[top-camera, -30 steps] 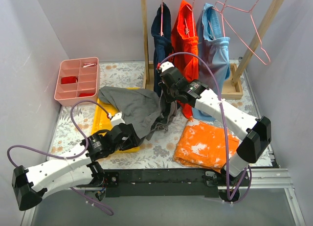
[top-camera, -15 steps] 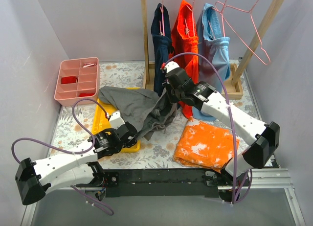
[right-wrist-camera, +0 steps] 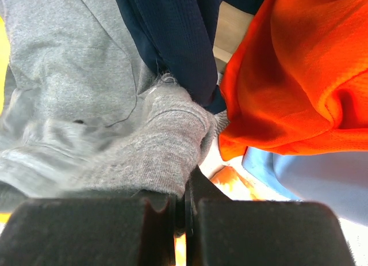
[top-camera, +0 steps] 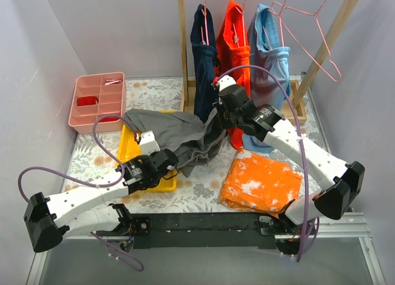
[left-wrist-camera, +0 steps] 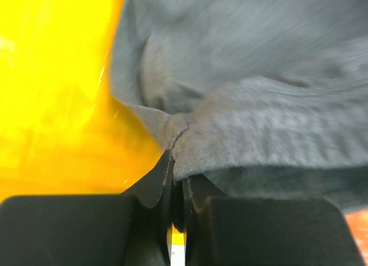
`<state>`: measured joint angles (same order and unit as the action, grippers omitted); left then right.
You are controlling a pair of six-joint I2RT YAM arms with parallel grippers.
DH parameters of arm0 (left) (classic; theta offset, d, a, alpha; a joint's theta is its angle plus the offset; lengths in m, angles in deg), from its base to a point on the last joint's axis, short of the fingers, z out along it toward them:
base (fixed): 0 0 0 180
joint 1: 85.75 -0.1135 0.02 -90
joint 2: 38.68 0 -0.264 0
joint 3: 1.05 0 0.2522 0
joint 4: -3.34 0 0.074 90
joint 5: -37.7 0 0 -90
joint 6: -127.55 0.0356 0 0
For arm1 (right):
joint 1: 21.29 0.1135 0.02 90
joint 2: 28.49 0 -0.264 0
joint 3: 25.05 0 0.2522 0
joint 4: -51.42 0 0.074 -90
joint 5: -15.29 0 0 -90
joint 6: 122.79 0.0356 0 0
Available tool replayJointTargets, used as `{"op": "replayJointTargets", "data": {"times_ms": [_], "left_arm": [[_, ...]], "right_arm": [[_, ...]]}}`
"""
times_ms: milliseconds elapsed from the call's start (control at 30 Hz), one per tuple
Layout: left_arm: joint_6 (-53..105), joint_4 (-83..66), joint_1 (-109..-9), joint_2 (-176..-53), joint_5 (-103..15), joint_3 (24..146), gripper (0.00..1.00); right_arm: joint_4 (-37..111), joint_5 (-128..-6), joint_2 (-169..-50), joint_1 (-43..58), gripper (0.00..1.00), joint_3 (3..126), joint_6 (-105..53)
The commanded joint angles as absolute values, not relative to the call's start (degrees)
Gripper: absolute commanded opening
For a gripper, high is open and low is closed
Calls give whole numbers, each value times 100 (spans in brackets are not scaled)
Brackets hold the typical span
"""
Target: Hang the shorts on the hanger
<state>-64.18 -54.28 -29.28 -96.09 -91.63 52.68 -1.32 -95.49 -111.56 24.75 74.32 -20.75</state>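
We find the left gripper (left-wrist-camera: 175, 162) pinched together on a bunched edge of the shorts (left-wrist-camera: 259, 76), fingers closed with only cloth between them, just above the yellow tray (left-wrist-camera: 52, 105) that fills the left of its wrist view. In the right wrist view the right gripper (right-wrist-camera: 184, 188) is likewise clamped on a thick ribbed fold of the same grey cloth, at the bottom centre of the frame. A navy garment (right-wrist-camera: 172, 35) hangs right behind that fold, a red-orange one (right-wrist-camera: 287, 64) fills the upper right, and a strip of light blue shorts (right-wrist-camera: 299, 179) shows at the lower right.

From above, the shorts (top-camera: 170, 132) stretch between the two arms across the middle of the frame, their left part draped over the tray and their right end lifted beside the hanging clothes. The hanger (top-camera: 311, 41) hangs bare at the upper right on the wooden rack (top-camera: 183, 50), well apart from the shorts. An orange cloth with white blotches (top-camera: 262, 180) lies folded on the flowered table (top-camera: 203, 186) at the lower right, and a pink divided box (top-camera: 99, 100) sits at the left
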Motion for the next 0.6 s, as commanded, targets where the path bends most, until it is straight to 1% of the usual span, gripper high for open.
{"op": "replayJointTargets", "data": {"times_ms": [0, 33, 67, 133, 167, 200, 267, 333, 400, 467, 500, 567], "left_arm": [[-5125, -5192, -2924, -9432, -10055, 6656, 0], [-4826, -5095, -2924, -9423, -10011, 6946, 0], [-4022, -4955, -2924, -9423, -9758, 7515, 0], [-3393, -4699, -2924, -9545, -9424, 8124, 0], [-3060, -4663, -2915, -9642, -9178, 8849, 0], [-2734, -4768, -2915, -9843, -8915, 9204, 0], [-2399, -4795, -2924, -10028, -8553, 10160, 0], [-2187, -4909, -2915, -10291, -8289, 10752, 0], [-2046, -5032, -2915, -10468, -8183, 11445, 0], [-2002, -5085, -2915, -10644, -8226, 11755, 0], [-1984, -5076, -2924, -10671, -8322, 11870, 0], [-1993, -5224, -2924, -10819, -8901, 11889, 0]], "right_arm": [[-39, -9476, -10629, 2397, 1, 7677, -2153], [-74, -9432, -10541, 2362, 1, 7739, -2171], [-118, -9431, -10435, 2353, 1, 7827, -2215], [-259, -9553, -10119, 2300, 1, 8160, -2268], [-285, -9607, -10005, 2292, 1, 8266, -2329], [-294, -9668, -9786, 2274, 1, 8380, -2347], [-303, -9826, -9583, 2274, 1, 8705, -2399], [-329, -9958, -9363, 2274, 1, 9038, -2417], [-303, -10046, -9179, 2274, 1, 9189, -2417], [-286, -10178, -9099, 2265, 1, 9330, -2417], [-286, -10213, -9063, 2265, 1, 9357, -2409], [-338, -10249, -9081, 2274, 1, 9366, -2409]]}}
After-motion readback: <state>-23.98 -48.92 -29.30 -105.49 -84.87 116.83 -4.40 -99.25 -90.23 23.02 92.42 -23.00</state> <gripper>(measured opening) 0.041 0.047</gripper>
